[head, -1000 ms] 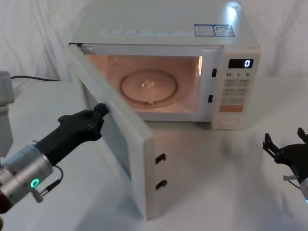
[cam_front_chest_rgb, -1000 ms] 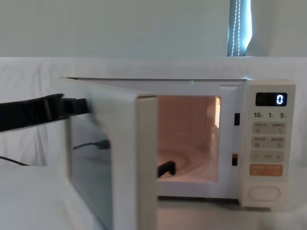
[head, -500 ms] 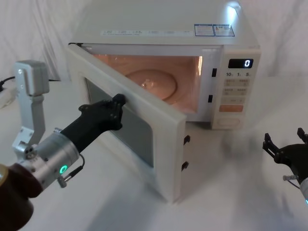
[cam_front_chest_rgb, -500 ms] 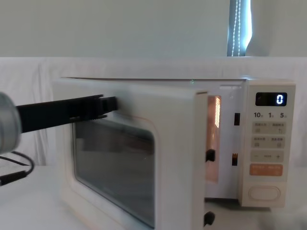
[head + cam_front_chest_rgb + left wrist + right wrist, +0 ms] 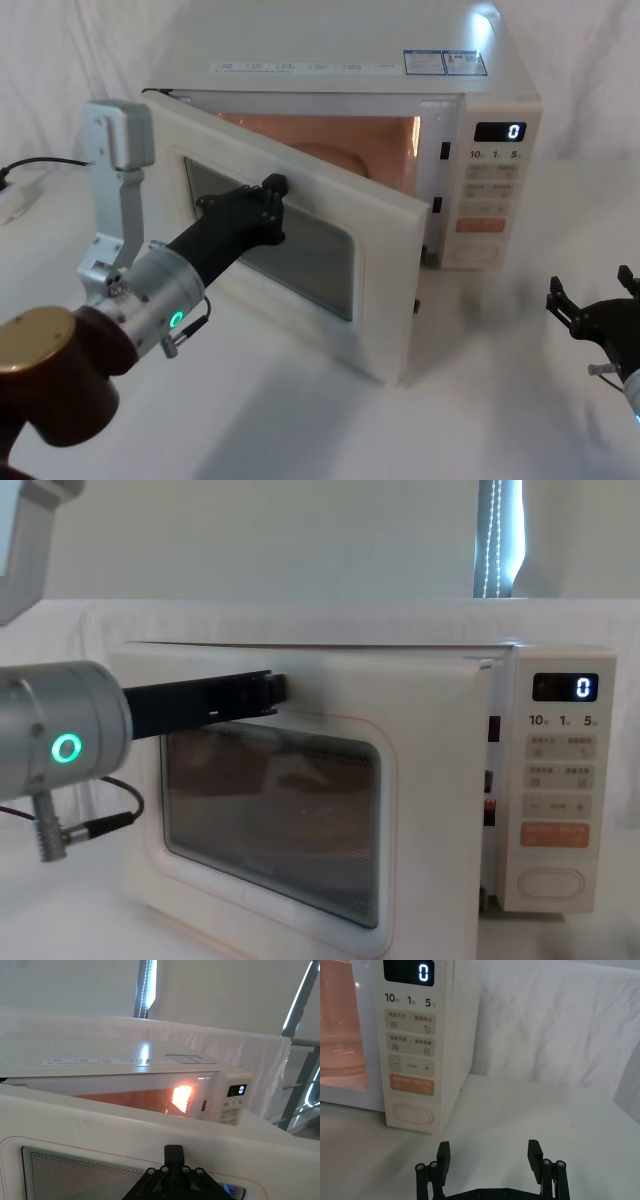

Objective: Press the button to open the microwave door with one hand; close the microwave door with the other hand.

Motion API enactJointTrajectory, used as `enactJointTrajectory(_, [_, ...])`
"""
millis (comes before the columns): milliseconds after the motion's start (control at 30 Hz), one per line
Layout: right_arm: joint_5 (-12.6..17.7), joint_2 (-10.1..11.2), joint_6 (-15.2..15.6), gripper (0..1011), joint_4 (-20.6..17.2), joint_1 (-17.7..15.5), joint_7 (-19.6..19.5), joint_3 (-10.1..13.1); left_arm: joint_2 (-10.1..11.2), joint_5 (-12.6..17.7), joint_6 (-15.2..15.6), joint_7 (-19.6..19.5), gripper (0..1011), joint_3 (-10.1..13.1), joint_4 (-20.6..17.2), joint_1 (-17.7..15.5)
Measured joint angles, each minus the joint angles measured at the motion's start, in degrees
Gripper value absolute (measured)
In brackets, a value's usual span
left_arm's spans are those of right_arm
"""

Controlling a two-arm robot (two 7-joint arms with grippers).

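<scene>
The microwave (image 5: 400, 110) sits at about 12 o'clock on the tabletop (image 5: 480, 400), display showing 0. The microwave door (image 5: 300, 250) is partly ajar, swung out toward 7 o'clock, cavity still lit. The left gripper (image 5: 272, 188) has its tip pressed against the door's outer face just above the window; its jaws are shut. The right gripper (image 5: 489, 1152) hovers low at 4 o'clock, jaws spread, facing the button (image 5: 413, 1115).
</scene>
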Motion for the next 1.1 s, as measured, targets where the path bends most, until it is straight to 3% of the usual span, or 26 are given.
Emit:
enactJointTrajectory(567, [0.0,0.0,0.0,1002,0.0,0.0,0.0,0.0,-5.8,2.6,1.2,1.9,0,0.7,8.4,-6.0])
enactJointTrajectory(1100, [0.0,0.0,0.0,1002,0.0,0.0,0.0,0.0,-9.7,6.0,-0.4,1.5,0,1.6,13.9,-9.2])
